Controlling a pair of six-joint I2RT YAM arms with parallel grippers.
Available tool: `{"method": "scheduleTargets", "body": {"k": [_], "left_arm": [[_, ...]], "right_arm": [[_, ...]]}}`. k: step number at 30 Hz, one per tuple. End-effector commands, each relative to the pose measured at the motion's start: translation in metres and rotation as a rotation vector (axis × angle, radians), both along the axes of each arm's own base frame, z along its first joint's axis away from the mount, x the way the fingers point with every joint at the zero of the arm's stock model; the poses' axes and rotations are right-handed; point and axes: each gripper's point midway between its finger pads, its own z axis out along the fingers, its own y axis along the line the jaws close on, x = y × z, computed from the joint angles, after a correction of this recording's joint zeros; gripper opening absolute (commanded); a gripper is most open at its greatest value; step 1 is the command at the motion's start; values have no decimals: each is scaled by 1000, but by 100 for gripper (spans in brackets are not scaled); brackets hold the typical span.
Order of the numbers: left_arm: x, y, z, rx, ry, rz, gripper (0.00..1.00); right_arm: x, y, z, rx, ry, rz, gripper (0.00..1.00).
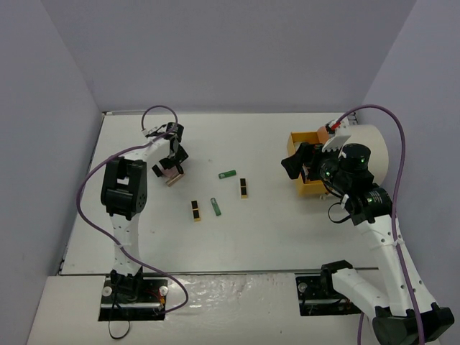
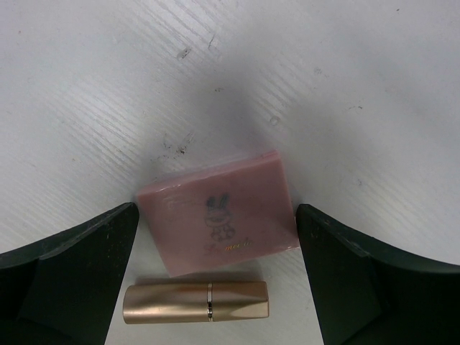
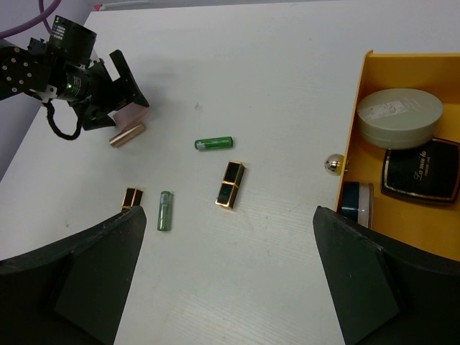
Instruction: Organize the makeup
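Observation:
My left gripper (image 2: 215, 210) is open and low over the table, one jaw on each side of a pink palette (image 2: 219, 212) with a rabbit print. Both jaw tips are almost at its edges. A rose-gold tube (image 2: 195, 302) lies just beside the palette. In the overhead view this gripper (image 1: 171, 162) is at the back left. Mid-table lie two green tubes (image 1: 228, 174) (image 1: 215, 207) and two black-gold lipsticks (image 1: 244, 187) (image 1: 196, 210). My right gripper (image 3: 228, 212) hangs open and empty above the table, beside the orange drawer (image 3: 359, 108).
The pulled-out drawer holds a green compact (image 3: 399, 117), a black compact (image 3: 421, 175) and a blue one (image 3: 356, 203); its round metal knob (image 3: 333, 164) sticks out toward the table. The cream drum (image 1: 370, 144) stands at the back right.

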Motion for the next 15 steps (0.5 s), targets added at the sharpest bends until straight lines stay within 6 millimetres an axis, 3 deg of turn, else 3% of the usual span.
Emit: {"method": "scheduleTargets", "body": {"k": [1,5,6,15], "left_arm": [[-2,6,8,-4,-7,33,79],[-4,10,11,0,-9,35,61],[-4,12,12,5,-11,35,60],[11,20,53,74,-85,-92,23]], "right_arm": [[5,5,22,14,-96,24,100],[5,5,22,17,-94,23,100],[5,5,23,19,-95,22,100],[4,8,25,39,-85,33,100]]}}
